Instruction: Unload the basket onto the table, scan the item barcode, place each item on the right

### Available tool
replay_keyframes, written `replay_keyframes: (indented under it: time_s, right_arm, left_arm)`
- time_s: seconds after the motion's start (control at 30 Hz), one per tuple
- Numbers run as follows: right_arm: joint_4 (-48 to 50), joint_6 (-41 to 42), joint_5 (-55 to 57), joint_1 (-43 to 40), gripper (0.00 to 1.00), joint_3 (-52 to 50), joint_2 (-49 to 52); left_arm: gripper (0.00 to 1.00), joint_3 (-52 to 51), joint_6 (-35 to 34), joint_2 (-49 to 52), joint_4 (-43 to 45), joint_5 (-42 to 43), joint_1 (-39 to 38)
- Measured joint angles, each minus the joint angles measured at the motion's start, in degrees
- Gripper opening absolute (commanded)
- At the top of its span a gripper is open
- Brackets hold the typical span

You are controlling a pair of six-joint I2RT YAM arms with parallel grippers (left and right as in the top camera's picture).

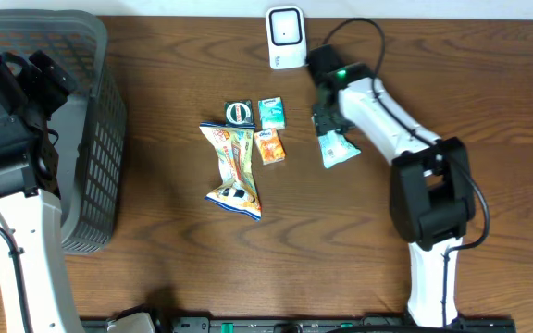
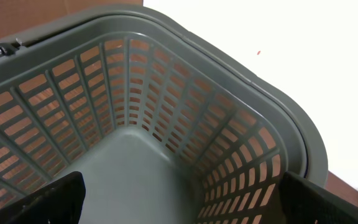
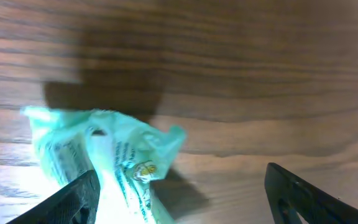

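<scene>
A crumpled pale green packet [image 1: 338, 148] lies on the wooden table below the white scanner [image 1: 285, 37], which stands at the back edge. My right gripper [image 1: 327, 118] hovers just above the packet's upper end. In the right wrist view the green packet [image 3: 104, 155] sits against the left finger [image 3: 73, 199], and the right gripper [image 3: 185, 199] is open with its fingers wide apart, the packet resting on the table. I see small print on it but no barcode. My left gripper [image 2: 185, 202] is open over the grey basket [image 2: 166, 162], holding nothing.
The grey basket [image 1: 95, 139] fills the table's left side. Mid-table lie a yellow snack bag [image 1: 234, 171], a dark square pack [image 1: 240, 112], a small teal box [image 1: 271, 113] and a small orange box [image 1: 270, 146].
</scene>
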Motion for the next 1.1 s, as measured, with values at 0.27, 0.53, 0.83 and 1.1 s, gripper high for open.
replay_keyframes:
  time_s: [0.27,0.53,0.83,1.1]
  right_arm:
    - [4.0,-7.4,-25.2,-9.4,0.43,-4.2,0.0]
    - [7.9,-10.0,-41.7,-12.8,0.01,-8.8,-0.4]
    - [6.3,-7.0,-38.4,-12.9,0.01,-8.0,-0.9]
    - [5.1,-2.6,-3.9,-7.6,0.01,-7.7,-5.1]
  left_arm:
    - [0.98,0.0,0.0,0.0,0.0,0.0,0.0]
    - [0.98,0.0,0.0,0.0,0.0,0.0,0.0]
    - [0.98,0.0,0.0,0.0,0.0,0.0,0.0]
    - [0.98,0.0,0.0,0.0,0.0,0.0,0.0]
